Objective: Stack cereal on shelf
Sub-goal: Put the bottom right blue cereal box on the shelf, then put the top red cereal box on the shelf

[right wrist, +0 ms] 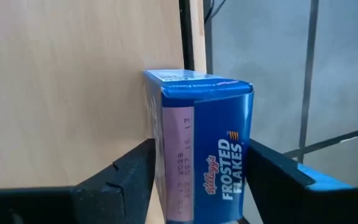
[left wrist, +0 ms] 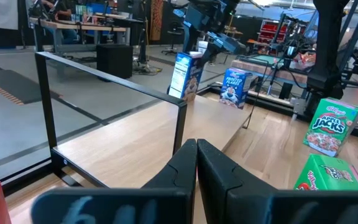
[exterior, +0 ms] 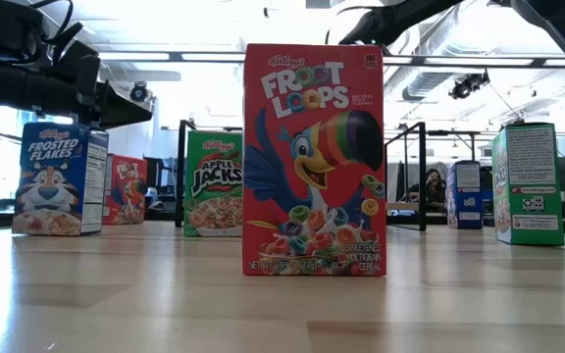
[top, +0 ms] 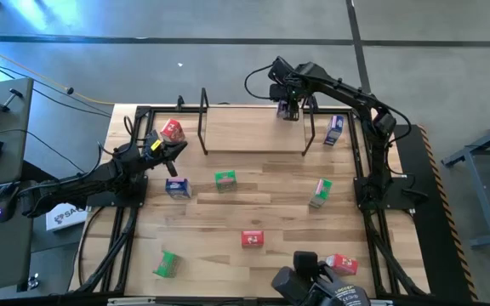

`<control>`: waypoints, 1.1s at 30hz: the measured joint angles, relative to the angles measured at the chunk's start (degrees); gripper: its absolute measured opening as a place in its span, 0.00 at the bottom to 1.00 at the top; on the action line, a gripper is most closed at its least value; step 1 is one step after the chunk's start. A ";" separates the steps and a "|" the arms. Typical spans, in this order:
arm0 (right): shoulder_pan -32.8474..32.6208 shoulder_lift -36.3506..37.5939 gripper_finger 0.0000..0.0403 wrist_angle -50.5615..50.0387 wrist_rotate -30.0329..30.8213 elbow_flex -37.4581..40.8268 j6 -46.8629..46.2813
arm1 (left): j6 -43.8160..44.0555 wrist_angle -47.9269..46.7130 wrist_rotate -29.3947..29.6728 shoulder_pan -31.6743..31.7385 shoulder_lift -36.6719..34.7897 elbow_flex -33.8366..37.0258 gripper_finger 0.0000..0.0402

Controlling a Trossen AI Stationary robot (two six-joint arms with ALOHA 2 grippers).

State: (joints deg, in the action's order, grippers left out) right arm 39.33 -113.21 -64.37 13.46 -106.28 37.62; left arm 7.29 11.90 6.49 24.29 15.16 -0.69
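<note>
The right pincer [top: 289, 110] is over the far right corner of the shelf [top: 253, 127], its two dark fingers [right wrist: 126, 171] set on either side of a blue Frosted Flakes box [right wrist: 201, 146] but not yet closed on it, with the box standing by the shelf's black right end frame [top: 309, 127]. The left pincer [top: 175, 150] hovers just off the shelf's left end frame [top: 202, 123], its fingers [left wrist: 197, 165] pressed together and holding nothing. A red box [top: 171, 130] stands close beside that pincer on the desk [top: 279, 221], left of the shelf, and a second blue box [top: 177, 188] sits just in front of the left arm. Another blue box [top: 334, 129] stands outside the shelf's right end, close to the right arm. In front of the shelf, a green Apple Jacks box [top: 225, 179] stands near the middle and a green box [top: 320, 193] stands toward the right. Nearer the front edge are a red Froot Loops box [top: 253, 239] at centre, a third green box [top: 168, 263] at the left, and a red box [top: 340, 263] at the right. The shelf board between the frames is bare apart from the box between the right pincer's fingers. In the low view the Froot Loops box fills the centre and hides much of the shelf behind it.
</note>
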 joint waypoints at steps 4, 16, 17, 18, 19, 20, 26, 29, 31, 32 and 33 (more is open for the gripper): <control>0.00 0.07 0.52 -0.47 -0.62 -2.25 0.15 | 0.00 0.00 -0.03 0.00 0.00 0.00 0.01; -0.64 0.15 0.50 -12.00 -3.72 -16.05 -4.96 | -0.84 -0.03 -4.00 -0.02 0.00 -2.92 0.01; -0.80 0.17 0.49 -13.33 -4.63 -17.86 -6.42 | -0.90 -0.09 -4.39 -0.02 0.00 -3.57 0.01; -1.03 0.22 0.47 -14.13 -6.06 -19.35 -7.72 | -0.87 -0.46 -4.45 -0.02 0.00 -4.38 0.01; -1.13 0.26 0.44 -14.91 -7.96 -20.59 -8.72 | -0.65 -1.08 -4.37 0.05 0.01 -5.29 0.01; -1.14 0.31 0.41 -15.35 -10.30 -21.43 -9.15 | -0.52 -1.97 -4.14 0.21 0.02 -6.28 0.01; -1.49 0.59 0.15 -11.94 -20.11 -19.01 -8.49 | -1.49 -12.35 -4.67 1.18 1.30 -12.51 0.01; -2.72 0.83 0.03 -8.67 -27.22 -16.09 -7.59 | -1.80 -16.90 -5.93 1.20 2.83 -15.30 0.01; -4.09 1.96 0.02 -5.25 -30.95 -13.99 -7.48 | -2.64 -18.18 -7.47 1.20 4.20 -16.68 0.01; -4.92 2.91 0.03 -3.11 -31.82 -12.54 -7.39 | -3.04 -18.13 -8.10 1.17 4.79 -17.02 0.01; -5.85 4.02 0.03 -0.54 -32.34 -10.88 -7.38 | -3.49 -18.17 -8.77 1.16 5.45 -17.28 0.01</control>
State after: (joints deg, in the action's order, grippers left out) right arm 33.48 -109.18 -64.91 -18.88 -117.15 30.24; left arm 3.80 -6.27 -2.28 25.45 20.61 -17.97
